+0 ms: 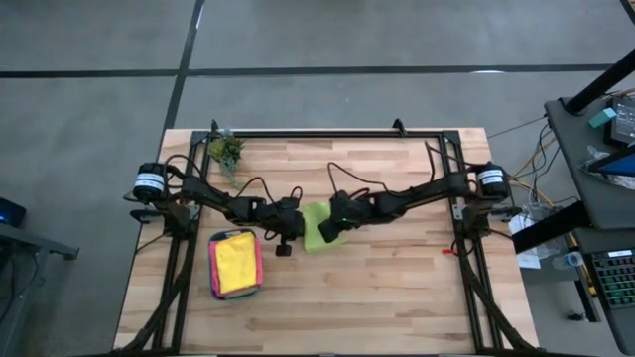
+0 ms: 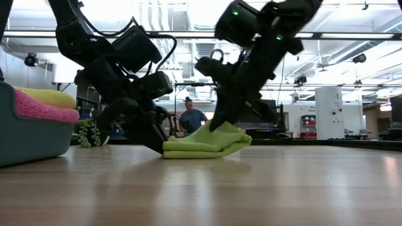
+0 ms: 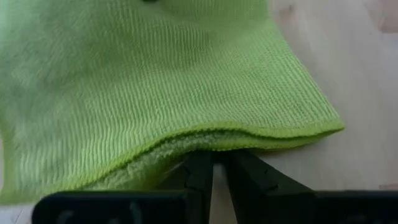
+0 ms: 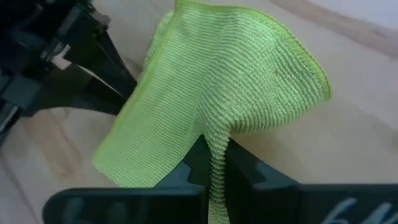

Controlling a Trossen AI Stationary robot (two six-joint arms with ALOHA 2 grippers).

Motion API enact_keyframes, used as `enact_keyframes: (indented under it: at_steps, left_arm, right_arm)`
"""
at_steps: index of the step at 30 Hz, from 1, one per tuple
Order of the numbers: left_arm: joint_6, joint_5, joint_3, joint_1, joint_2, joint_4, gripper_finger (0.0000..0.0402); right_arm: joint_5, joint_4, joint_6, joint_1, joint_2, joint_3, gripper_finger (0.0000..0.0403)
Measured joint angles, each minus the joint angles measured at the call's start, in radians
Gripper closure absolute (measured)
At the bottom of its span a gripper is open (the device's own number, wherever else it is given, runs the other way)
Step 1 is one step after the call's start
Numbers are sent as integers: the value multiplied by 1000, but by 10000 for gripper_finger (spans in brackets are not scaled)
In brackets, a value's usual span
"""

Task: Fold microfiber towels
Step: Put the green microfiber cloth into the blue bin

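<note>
Where both grippers pinch, lime towel (image 1: 316, 227) edges vanish.

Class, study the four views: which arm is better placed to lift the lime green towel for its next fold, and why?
Probably the right. The right gripper is shut on a pinched ridge of the lime green towel, while the left gripper is closed at the towel's edge, pinning it.

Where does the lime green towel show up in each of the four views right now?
High view: lime green towel at table centre, between both arms.
Low view: folded stack on the tabletop, mid-frame.
Left wrist view: fills most of the frame, its edge in the shut left hand.
Right wrist view: a raised fold pinched by the shut right hand.
Shared landmark: the wooden table.
</note>
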Motion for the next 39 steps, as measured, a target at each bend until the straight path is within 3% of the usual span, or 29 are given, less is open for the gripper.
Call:
enact_keyframes:
  at_steps: [9, 14, 29, 33, 39]
  left_arm:
    - [1, 2, 1, 0, -10, -30, 373]
    - [1, 4, 1, 0, -29, -68, 373]
    - [2, -35, -4, 0, -181, -315, 373]
    - [2, -37, -4, 0, -182, -282, 373]
    - [4, -37, -1, 0, -182, -271, 373]
  right_arm:
    - [17, -274, -79, 0, 135, 225, 389]
    - [33, -329, -115, 0, 177, 308, 390]
    - [36, -364, -147, 14, 173, 299, 387]
    - [47, -368, -142, 18, 174, 288, 356]
    - [72, -419, -156, 19, 167, 287, 278]
